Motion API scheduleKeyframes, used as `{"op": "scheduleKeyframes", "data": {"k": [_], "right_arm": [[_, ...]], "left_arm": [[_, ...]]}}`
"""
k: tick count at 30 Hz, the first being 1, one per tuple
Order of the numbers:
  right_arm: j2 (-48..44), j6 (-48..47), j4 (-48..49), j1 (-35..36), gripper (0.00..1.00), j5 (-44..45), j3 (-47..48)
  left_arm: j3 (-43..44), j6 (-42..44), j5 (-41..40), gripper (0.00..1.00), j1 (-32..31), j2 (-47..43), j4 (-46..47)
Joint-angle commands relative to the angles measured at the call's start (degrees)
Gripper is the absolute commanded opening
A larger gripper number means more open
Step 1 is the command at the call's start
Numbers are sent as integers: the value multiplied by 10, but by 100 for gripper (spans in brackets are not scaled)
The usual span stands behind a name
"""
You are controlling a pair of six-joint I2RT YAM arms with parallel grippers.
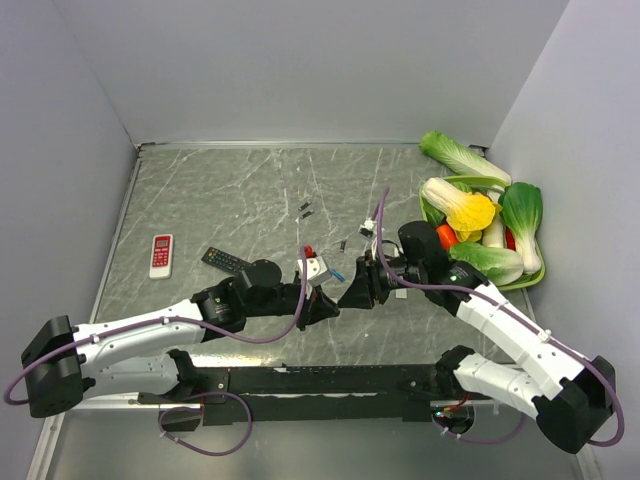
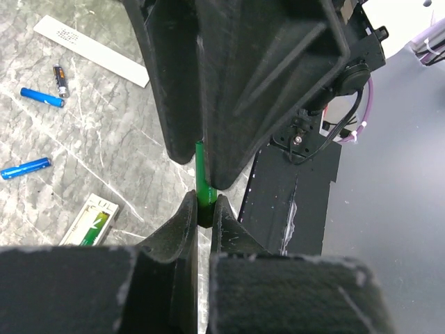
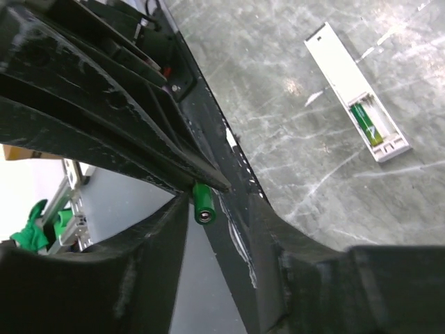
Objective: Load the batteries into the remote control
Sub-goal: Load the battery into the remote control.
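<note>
My left gripper (image 2: pixel 202 209) is shut on one end of a green battery (image 2: pixel 201 182), held roughly level above the table. My right gripper (image 3: pixel 219 209) faces it with its jaws apart on either side of the battery's free end (image 3: pixel 204 202); the battery lies against one finger, with a gap to the other. In the top view the two grippers (image 1: pixel 328 306) (image 1: pixel 352 294) meet tip to tip near the table's front. The white remote control (image 3: pixel 341 76) lies open with one green battery (image 3: pixel 366 122) in its compartment. Two blue batteries (image 2: pixel 42 97) (image 2: pixel 26 168) and a black one (image 2: pixel 61 80) lie loose on the table.
The remote's white cover (image 2: pixel 90 50) lies near the loose batteries. A black remote (image 1: pixel 228 261) and a white-and-red one (image 1: pixel 161 255) lie at the left. A green tray (image 1: pixel 530 278) of toy vegetables stands at the right. The black base rail (image 1: pixel 330 380) runs below the grippers.
</note>
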Motion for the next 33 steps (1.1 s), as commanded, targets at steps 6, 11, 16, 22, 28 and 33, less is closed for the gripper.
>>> {"op": "scheduleKeyframes", "data": {"k": [6,11,16,22,28,33], "right_arm": [[-4,6,47,-22,15,-47,-9],[-14,7,59,-26,0,-1,-17],[-33,28,107,-26,0,101,-49],[2,76,219,-22,0,182,-113],[66,123,353,14,0,229,-164],[111,123,381,59,0,306,-163]], "left_arm": [[2,10,-13,6,-4,-3,30],[-2,-4,-71,60,-3,-2,24],[-17,-62,-195,90,-1,-13,16],[-39,-181,-299,97,35,-18,-38],[-49,-289,-349,96,77,-12,-144],[-43,-320,-327,95,121,19,-182]]}}
